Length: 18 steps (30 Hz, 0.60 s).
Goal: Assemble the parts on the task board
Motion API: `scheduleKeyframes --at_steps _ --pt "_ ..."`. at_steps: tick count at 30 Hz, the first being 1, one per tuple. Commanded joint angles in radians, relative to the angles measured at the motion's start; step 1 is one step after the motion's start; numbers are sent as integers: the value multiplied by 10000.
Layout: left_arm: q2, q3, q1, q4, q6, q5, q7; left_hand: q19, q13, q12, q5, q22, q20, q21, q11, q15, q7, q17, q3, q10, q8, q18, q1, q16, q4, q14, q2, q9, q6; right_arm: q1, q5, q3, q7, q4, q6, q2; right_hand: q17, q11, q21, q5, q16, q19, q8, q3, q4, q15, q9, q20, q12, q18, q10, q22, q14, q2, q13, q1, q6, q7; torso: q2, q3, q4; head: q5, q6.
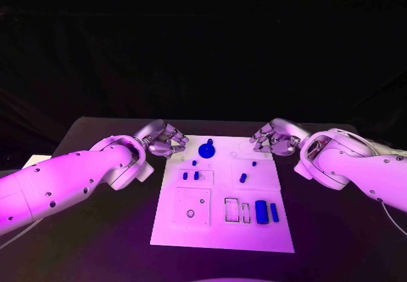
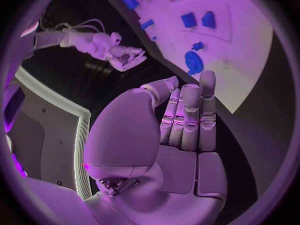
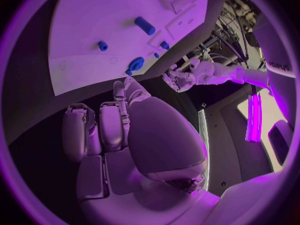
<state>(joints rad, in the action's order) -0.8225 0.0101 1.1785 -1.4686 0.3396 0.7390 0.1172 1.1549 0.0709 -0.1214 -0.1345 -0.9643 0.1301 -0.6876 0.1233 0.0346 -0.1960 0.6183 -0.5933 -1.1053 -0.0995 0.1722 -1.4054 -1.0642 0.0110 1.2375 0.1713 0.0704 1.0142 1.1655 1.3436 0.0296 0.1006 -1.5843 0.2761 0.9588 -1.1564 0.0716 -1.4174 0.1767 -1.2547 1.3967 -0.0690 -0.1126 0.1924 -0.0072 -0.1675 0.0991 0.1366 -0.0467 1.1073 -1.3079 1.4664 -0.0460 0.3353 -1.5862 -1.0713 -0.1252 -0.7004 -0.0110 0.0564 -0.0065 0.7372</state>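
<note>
I keep the left robot hand [image 1: 166,140] and right robot hand [image 1: 272,140] at the task board's [image 1: 222,238] far corners, flanking it. Both hold nothing, fingers seemingly loosely curled. The blue parts [image 1: 261,211] lie untouched on the board, the round knob [image 1: 207,150] between the hands.

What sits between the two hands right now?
In the head view, the board's far edge with a round blue part lies between left hand and right hand.

Dim purple light, dark surroundings
</note>
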Motion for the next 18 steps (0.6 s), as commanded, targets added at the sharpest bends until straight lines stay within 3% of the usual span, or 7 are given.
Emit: scheduleKeyframes --at_steps 1,7,11,14,18 --pt "-275 41 -80 -384 213 -6336 2430 -96 64 -262 22 88 -17 144 -87 -75 47 -154 193 -335 -65 122 88 59 95 -114 -188 -6 129 -92 3616 -4 1062 -152 -978 3 -14 -38 -36 -339 -58 62 44 -277 36 -16 28 2 -203 -124 181 -313 329 -164 -468 18 -121 57 -5 -13 19 -158 -20" --pt "-687 80 -238 -938 -298 -7826 2838 -77 102 -488 -23 174 -63 258 -169 -134 127 -270 491 -457 -141 125 228 60 134 -123 -290 4 228 -254 5002 -4 1503 -243 -1263 -67 29 -105 -6 -549 -44 49 64 -730 110 -68 97 -52 -477 -131 279 -292 337 -395 -1156 151 -129 132 -3 -17 10 -234 -43" --pt "-839 92 -294 -1153 -536 -8141 2850 -68 106 -536 -31 201 -76 294 -183 -145 139 -373 563 -453 -155 124 227 100 112 -157 -310 2 237 -353 5393 -4 1631 -227 -1410 -150 85 -101 48 -598 -6 1 72 -886 146 -114 144 -86 -581 -150 231 -221 331 -489 -1399 232 -75 138 -13 -2 3 -222 -53" --pt "-932 96 -312 -1239 -606 -8221 2854 -68 98 -556 -39 230 -82 335 -172 -142 125 -489 625 -397 -140 120 230 157 93 -210 -322 -11 192 -406 5502 -5 1643 -193 -1505 -227 112 -95 67 -628 14 -13 69 -977 166 -133 169 -103 -621 -155 218 -198 328 -521 -1526 277 -56 140 -28 -10 -30 -221 -61" --pt "-1012 98 -323 -1282 -687 -8269 2855 -67 94 -566 -42 243 -83 352 -166 -141 119 -530 652 -371 -133 117 226 175 78 -229 -321 -16 171 -495 5644 -6 1603 -153 -1545 -326 145 -96 92 -636 38 -29 67 -1142 164 -172 203 -135 -667 -162 193 -171 325 -529 -1700 289 -35 138 -35 -16 -18 -230 -56"
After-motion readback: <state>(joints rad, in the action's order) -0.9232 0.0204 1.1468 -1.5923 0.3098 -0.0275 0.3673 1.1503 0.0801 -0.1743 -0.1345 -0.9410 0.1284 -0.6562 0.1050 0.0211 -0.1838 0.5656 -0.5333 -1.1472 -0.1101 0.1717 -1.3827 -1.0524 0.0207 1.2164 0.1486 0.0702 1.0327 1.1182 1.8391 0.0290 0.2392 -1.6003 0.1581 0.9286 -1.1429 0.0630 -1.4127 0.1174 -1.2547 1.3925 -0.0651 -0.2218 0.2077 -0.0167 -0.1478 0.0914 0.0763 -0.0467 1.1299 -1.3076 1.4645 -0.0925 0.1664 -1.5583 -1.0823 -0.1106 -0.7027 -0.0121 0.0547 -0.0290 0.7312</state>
